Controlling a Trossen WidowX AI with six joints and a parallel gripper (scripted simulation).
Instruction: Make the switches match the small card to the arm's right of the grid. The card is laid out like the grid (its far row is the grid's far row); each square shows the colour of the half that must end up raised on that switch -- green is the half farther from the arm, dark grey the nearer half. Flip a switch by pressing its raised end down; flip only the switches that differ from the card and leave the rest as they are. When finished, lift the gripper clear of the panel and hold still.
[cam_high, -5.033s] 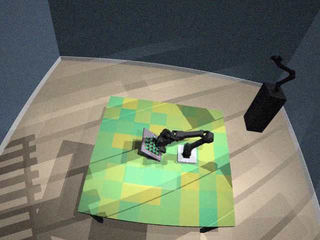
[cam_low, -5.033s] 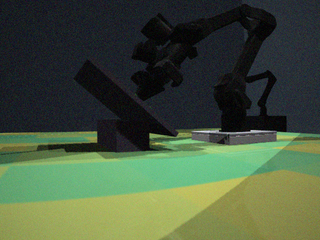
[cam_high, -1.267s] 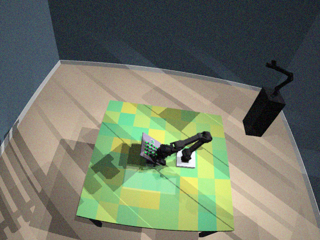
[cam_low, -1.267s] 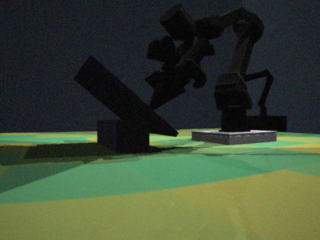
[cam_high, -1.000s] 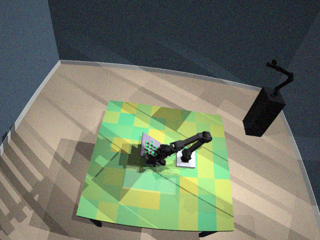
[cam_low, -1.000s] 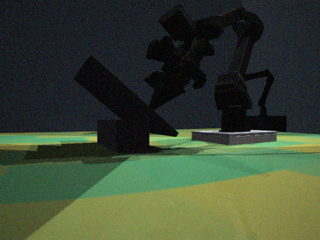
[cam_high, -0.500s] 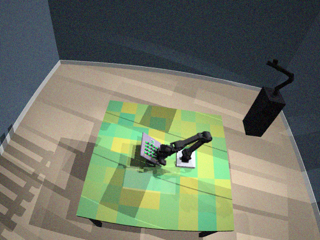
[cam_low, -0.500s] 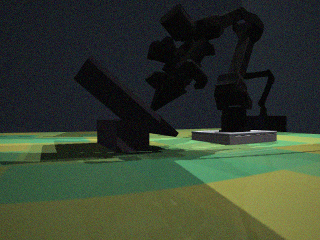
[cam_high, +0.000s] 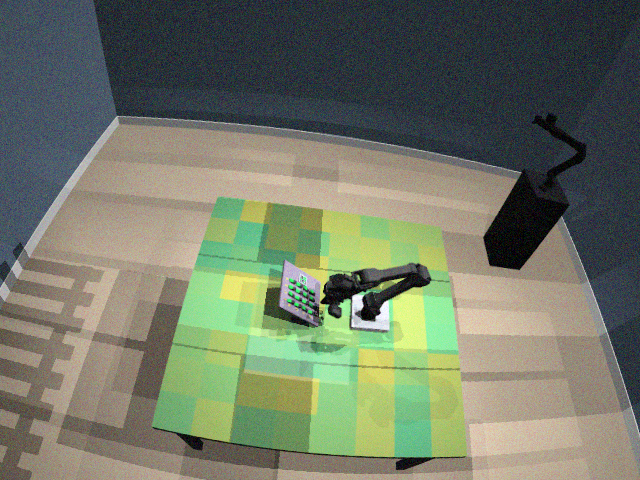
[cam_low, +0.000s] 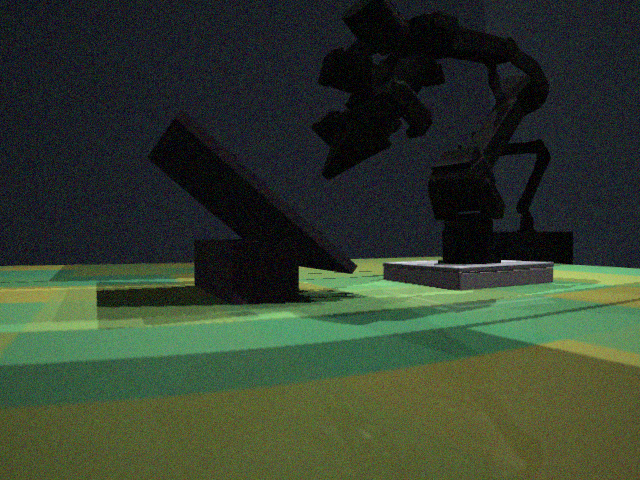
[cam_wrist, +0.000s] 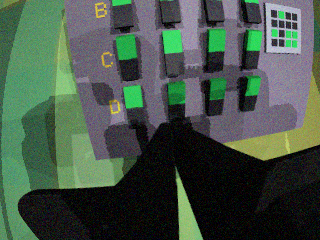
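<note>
The tilted mauve panel (cam_high: 287, 271) (cam_low: 248, 206) (cam_wrist: 282, 85) carries rows of rocker switches with green far halves and dark grey near halves. Rows B, C and D show in the wrist view; the farthest row is out of that frame. Row D's first switch (cam_wrist: 134, 102) and second switch (cam_wrist: 176, 99) lie just beyond my fingertips in that view. Which halves are raised is hard to tell. The card (cam_high: 302, 279) (cam_wrist: 285, 28) shows green in its far row's second square and several nearer squares. My gripper (cam_high: 323, 301) (cam_low: 327, 176) (cam_wrist: 168, 131) is shut and empty, above the panel's near part, not touching it.
The panel rests on a dark block (cam_low: 242, 271). The arm's pale base plate (cam_high: 369, 326) (cam_low: 460, 279) stands near the panel's near edge. A black pedestal (cam_high: 522, 222) with another dark arm stands on the floor beyond the patchwork table (cam_high: 330, 434).
</note>
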